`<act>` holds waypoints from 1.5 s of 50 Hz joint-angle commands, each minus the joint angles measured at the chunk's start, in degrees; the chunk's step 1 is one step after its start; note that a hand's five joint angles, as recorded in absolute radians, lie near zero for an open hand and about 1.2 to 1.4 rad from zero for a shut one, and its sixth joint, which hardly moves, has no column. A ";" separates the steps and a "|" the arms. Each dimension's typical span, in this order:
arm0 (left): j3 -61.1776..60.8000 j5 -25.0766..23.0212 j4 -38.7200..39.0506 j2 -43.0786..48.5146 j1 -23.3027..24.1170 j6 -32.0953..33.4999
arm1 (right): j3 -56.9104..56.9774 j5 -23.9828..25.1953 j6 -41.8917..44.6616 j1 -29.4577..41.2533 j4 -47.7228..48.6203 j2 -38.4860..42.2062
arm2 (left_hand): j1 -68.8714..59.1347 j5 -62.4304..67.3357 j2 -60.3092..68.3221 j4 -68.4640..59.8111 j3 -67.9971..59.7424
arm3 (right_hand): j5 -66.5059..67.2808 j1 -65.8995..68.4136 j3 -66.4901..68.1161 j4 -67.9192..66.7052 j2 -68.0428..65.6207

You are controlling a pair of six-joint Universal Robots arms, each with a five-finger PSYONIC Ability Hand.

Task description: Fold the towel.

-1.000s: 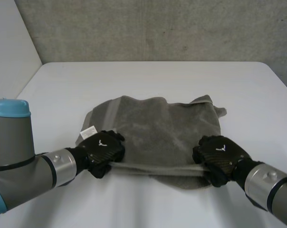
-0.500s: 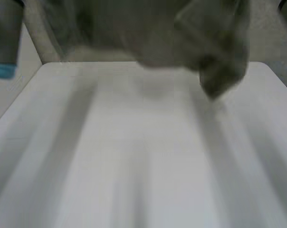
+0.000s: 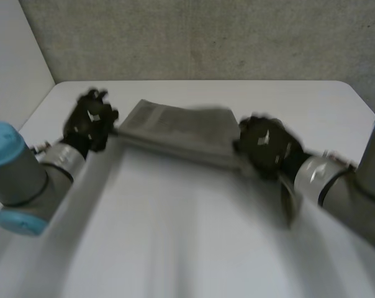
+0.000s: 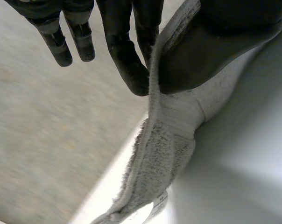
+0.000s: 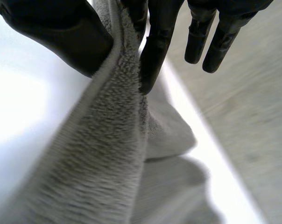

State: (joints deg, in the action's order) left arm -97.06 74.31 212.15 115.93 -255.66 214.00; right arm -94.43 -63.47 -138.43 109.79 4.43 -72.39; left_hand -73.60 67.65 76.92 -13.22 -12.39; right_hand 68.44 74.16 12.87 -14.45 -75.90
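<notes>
Two hands are holding one towel, and a lot has changed in a very short time. The big white table (image 3: 187,248) lies under my hands. One second ago the grey towel (image 3: 181,127) lay rumpled on it, close to me, with my hands on its two near corners. Then I swung it way up high. Now it has come down again, farther from me, pulled out long between my two hands. I cannot tell if its low part touches the table yet. I think I am flinging the towel to spread it out on the table, so the first fold has not begun yet. My left hand (image 3: 88,121) is at one end of the towel and pinches the thick edge between its thumb and a finger (image 4: 127,60). My right hand (image 3: 265,146) is at the other end and pinches the edge the same way. A small white tag (image 4: 157,207) hangs from the towel past my left fingertips. I see no box or basket here, so the towel is in my hands and nothing else.
</notes>
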 commanded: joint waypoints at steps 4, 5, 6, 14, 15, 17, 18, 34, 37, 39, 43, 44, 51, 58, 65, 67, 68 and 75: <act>-3.22 0.48 -1.30 6.42 5.08 8.27 | -8.23 -1.74 1.41 0.17 5.50 7.00 | -6.40 2.35 3.08 3.22 2.39 | 1.56 5.84 -2.87 4.45 -4.10; -3.22 0.48 -1.30 6.42 5.08 8.27 | -8.23 -1.75 1.41 0.16 5.51 7.00 | -6.40 2.35 3.08 3.22 2.39 | 1.56 5.84 -2.87 4.45 -4.10; -3.13 0.65 -1.56 6.24 5.08 8.27 | -8.05 -2.53 1.06 -0.01 5.59 6.65 | -6.40 2.35 3.08 3.22 2.39 | 1.56 5.84 -2.87 4.45 -4.10; -3.31 0.92 -3.67 3.08 4.03 7.92 | -8.66 -7.63 -2.89 0.34 5.77 4.10 | -6.40 2.35 3.08 3.22 2.39 | 1.56 5.84 -2.87 4.45 -4.10; -3.40 1.01 -4.11 2.64 4.02 7.83 | -8.84 -8.25 -4.38 0.43 5.86 3.84 | -6.40 2.35 3.08 3.22 2.39 | 1.56 5.84 -2.87 4.45 -4.10; -3.57 1.01 -4.29 2.12 4.02 7.83 | -9.02 -8.60 -5.79 0.51 5.86 3.75 | -6.40 2.35 3.08 3.22 2.39 | 1.56 5.84 -2.87 4.45 -4.10; -3.75 1.01 -4.38 1.42 3.94 7.83 | -9.19 -8.78 -6.84 0.51 5.94 3.40 | -6.40 2.35 3.08 3.22 2.39 | 1.56 5.84 -2.87 4.45 -4.10; -4.01 1.01 -7.45 -3.42 2.27 3.01 | -13.93 -15.80 -9.23 -0.63 10.94 2.43 | -6.40 2.35 3.08 3.22 2.39 | -23.26 -18.98 -2.87 4.45 20.72; -4.01 1.01 -7.80 -4.21 1.83 1.42 | -14.90 -16.78 -9.23 -0.63 12.53 2.43 | -6.40 2.35 3.08 3.22 2.39 | -29.14 -24.85 -2.87 4.45 26.60; -4.01 0.92 -7.80 -4.39 1.65 0.98 | -15.17 -17.13 -9.23 -0.89 12.98 2.34 | -6.40 2.35 3.08 3.22 2.39 | -30.01 -25.72 -2.87 4.45 27.47; -4.10 0.83 -8.33 -4.48 0.60 0.89 | -16.22 -18.36 -9.31 -2.65 13.33 1.64 | -6.40 2.35 3.08 3.22 2.39 | -30.85 -26.57 -2.87 4.45 28.31; -4.10 0.83 -8.33 -4.48 0.60 0.89 | -16.22 -18.36 -9.32 -2.65 13.33 1.64 | -6.40 2.35 3.08 3.22 2.39 | -30.85 -26.57 -2.87 4.45 28.31; -4.01 0.57 -8.86 -4.57 -2.03 0.89 | -17.98 -18.19 -11.94 -5.81 13.24 -0.64 | -6.40 2.35 3.08 3.22 2.39 | -30.34 -26.06 -2.87 4.45 27.81; -3.92 0.39 -9.12 -4.83 -3.89 0.89 | -19.92 -17.66 -12.74 -9.33 13.24 -3.37 | -6.40 2.35 3.08 3.22 2.39 | -29.17 -24.88 -2.87 4.45 26.63; -4.19 0.30 -11.40 -5.36 -3.97 0.80 | -20.45 -14.24 -12.66 -11.53 12.19 -5.04 | -6.40 2.35 3.08 3.22 2.39 | 1.50 5.78 -2.87 4.45 -4.03; -4.27 0.30 -12.19 -5.71 -3.89 0.80 | -20.44 -13.36 -12.39 -11.61 11.49 -6.17 | -6.40 2.35 3.08 3.22 2.39 | 1.56 5.84 -2.87 4.45 -4.10; -4.28 0.30 -12.20 -5.71 -3.89 0.80 | -20.44 -13.35 -12.39 -11.61 11.48 -6.19 | -6.40 2.35 3.08 3.22 2.39 | 1.56 5.84 -2.87 4.45 -4.10; -6.82 0.22 -17.81 -13.34 -4.67 0.63 | -17.64 -6.60 -10.38 -14.86 -0.79 -15.66 | -6.40 2.35 3.08 3.22 2.39 | 1.56 5.84 -2.87 4.45 -4.10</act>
State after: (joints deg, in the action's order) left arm -102.02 74.58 198.17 108.22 -259.82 214.74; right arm -114.32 -75.21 -150.60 97.20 12.74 -81.64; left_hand -73.60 67.75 76.93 -13.22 -12.39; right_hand 66.20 74.11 12.87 -14.45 -74.03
